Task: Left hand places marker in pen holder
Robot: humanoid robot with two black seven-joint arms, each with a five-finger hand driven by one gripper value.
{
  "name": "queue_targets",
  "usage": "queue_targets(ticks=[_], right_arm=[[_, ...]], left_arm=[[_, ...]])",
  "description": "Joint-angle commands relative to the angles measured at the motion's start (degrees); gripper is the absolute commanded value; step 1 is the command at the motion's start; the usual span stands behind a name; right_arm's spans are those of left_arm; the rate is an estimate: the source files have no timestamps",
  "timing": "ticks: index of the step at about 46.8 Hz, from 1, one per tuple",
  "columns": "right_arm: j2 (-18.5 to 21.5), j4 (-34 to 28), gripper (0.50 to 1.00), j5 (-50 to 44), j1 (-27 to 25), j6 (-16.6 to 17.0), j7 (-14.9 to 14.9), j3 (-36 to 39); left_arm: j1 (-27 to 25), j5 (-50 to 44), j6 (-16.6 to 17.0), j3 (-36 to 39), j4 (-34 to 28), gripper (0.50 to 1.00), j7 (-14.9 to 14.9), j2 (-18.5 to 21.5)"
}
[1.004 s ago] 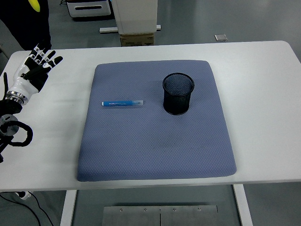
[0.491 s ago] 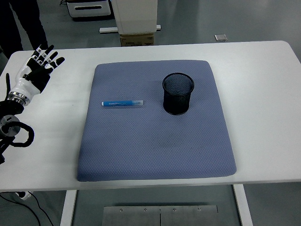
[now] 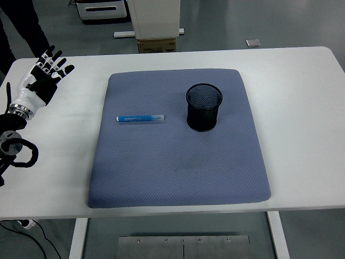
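Note:
A blue marker with a clear cap (image 3: 140, 117) lies flat on the grey-blue mat (image 3: 178, 162), left of centre. A black mesh pen holder (image 3: 204, 107) stands upright on the mat to the marker's right. My left hand (image 3: 44, 75) hovers over the table's far left, well away from the marker, with its fingers spread and holding nothing. The right arm is out of view.
The mat covers the middle of the white table (image 3: 302, 108). A person's dark trouser legs (image 3: 21, 24) show at the top left behind the table. A white cabinet and a cardboard box (image 3: 156, 32) stand beyond the far edge.
My left hand has barely moved. The person at the top left has shifted. The marker and pen holder have not moved.

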Motion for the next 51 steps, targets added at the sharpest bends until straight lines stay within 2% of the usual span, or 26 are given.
queue_targets(ticks=[1,5,13,27,36,37,38,39,40,44,51], right_arm=[[0.0,0.0,1.000,0.0,0.0,0.0,0.0,0.0],[0.0,0.0,1.000,0.0,0.0,0.0,0.0,0.0],[0.0,0.0,1.000,0.0,0.0,0.0,0.0,0.0],[0.0,0.0,1.000,0.0,0.0,0.0,0.0,0.0],[0.0,0.0,1.000,0.0,0.0,0.0,0.0,0.0],[0.0,0.0,1.000,0.0,0.0,0.0,0.0,0.0],[0.0,0.0,1.000,0.0,0.0,0.0,0.0,0.0],[0.0,0.0,1.000,0.0,0.0,0.0,0.0,0.0],[0.0,0.0,1.000,0.0,0.0,0.0,0.0,0.0],[0.0,0.0,1.000,0.0,0.0,0.0,0.0,0.0],[0.0,0.0,1.000,0.0,0.0,0.0,0.0,0.0]], left_arm=[[-0.7,0.1,-0.2,0.0,0.0,1.000,0.1,0.2],[-1.1,0.1,-0.6,0.0,0.0,1.000,0.3,0.2],[-1.1,0.0,-4.7,0.0,0.0,1.000,0.3,0.3],[-5.0,2.8,-4.8,2.2,-0.2,1.000,1.2,-0.1],[-10.2,4.1,-3.7,12.5,-0.8,1.000,3.0,-0.5],[-12.4,4.0,-2.5,17.1,-1.1,1.000,4.6,-0.8],[-13.0,4.0,-1.9,18.1,-1.1,1.000,5.3,-1.2],[-13.0,4.0,-1.9,18.1,-1.1,1.000,5.3,-1.2],[-13.7,4.2,-0.4,18.8,-1.1,1.000,6.7,-2.4],[-14.3,4.5,-0.1,19.5,-1.0,1.000,8.0,-3.0],[-17.6,11.6,-0.1,24.3,-1.0,1.000,8.3,-4.7]])
